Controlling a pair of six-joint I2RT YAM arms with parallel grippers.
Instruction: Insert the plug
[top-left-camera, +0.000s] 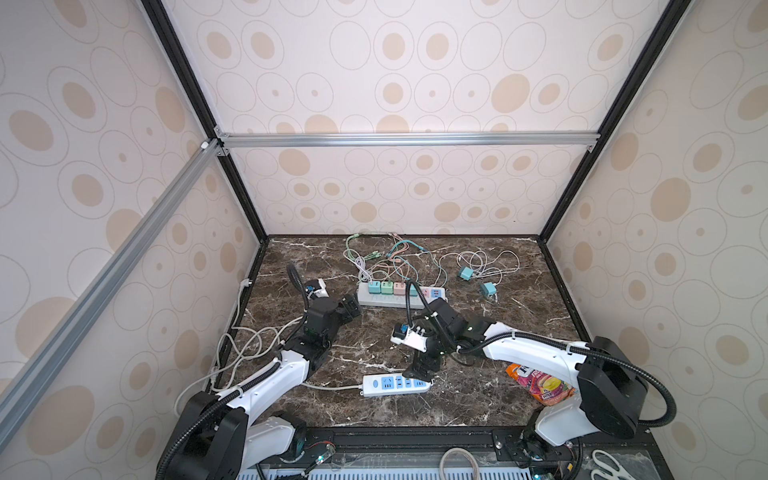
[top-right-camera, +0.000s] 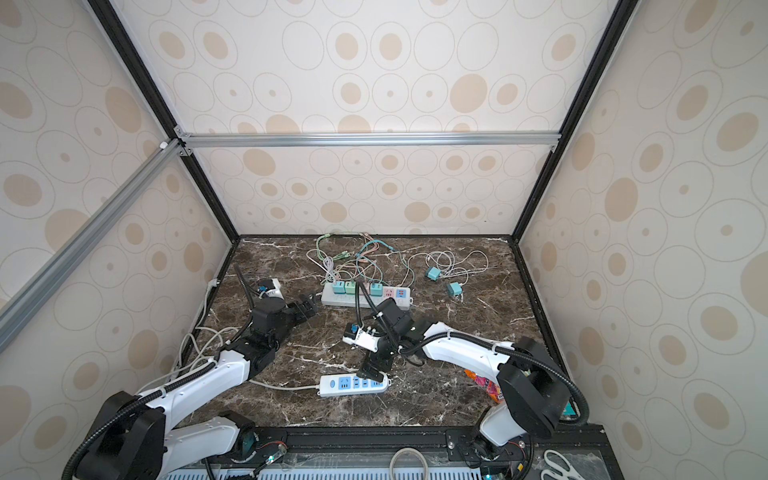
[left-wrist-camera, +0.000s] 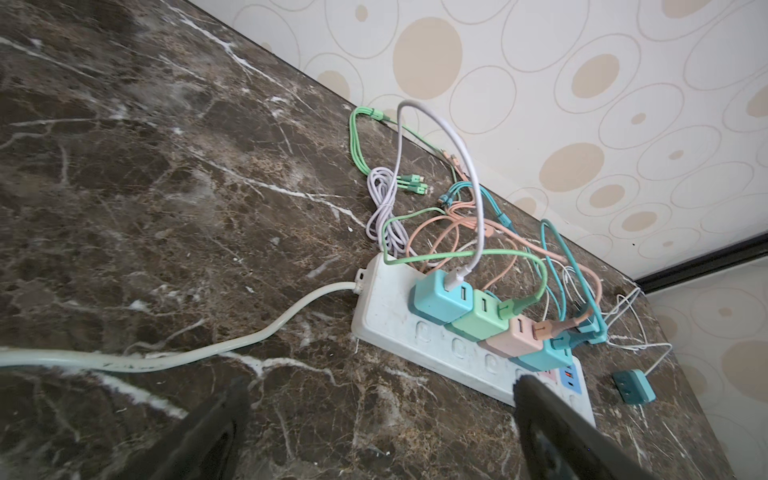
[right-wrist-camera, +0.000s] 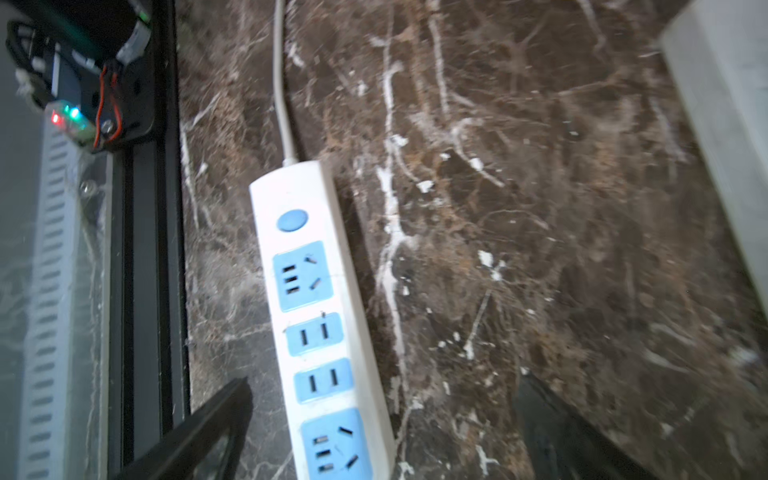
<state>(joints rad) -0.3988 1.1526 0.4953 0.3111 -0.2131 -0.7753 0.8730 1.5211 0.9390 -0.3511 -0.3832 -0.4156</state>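
While both pincers stand wide open and hold nothing, a loose teal plug (top-left-camera: 466, 273) and a second plug (top-left-camera: 488, 289) lie far right on the surface (top-left-camera: 519, 353), well apart from either. The left pincer (top-left-camera: 351, 305) sits near the left end of the far power strip (top-left-camera: 374, 300). The right pincer (top-left-camera: 422, 368) hangs over the near power strip (top-left-camera: 395, 384). A reach for a plug could snag its thin white cable (top-left-camera: 498, 266), so the plug tips or twists in the grip and its prongs miss the slots.
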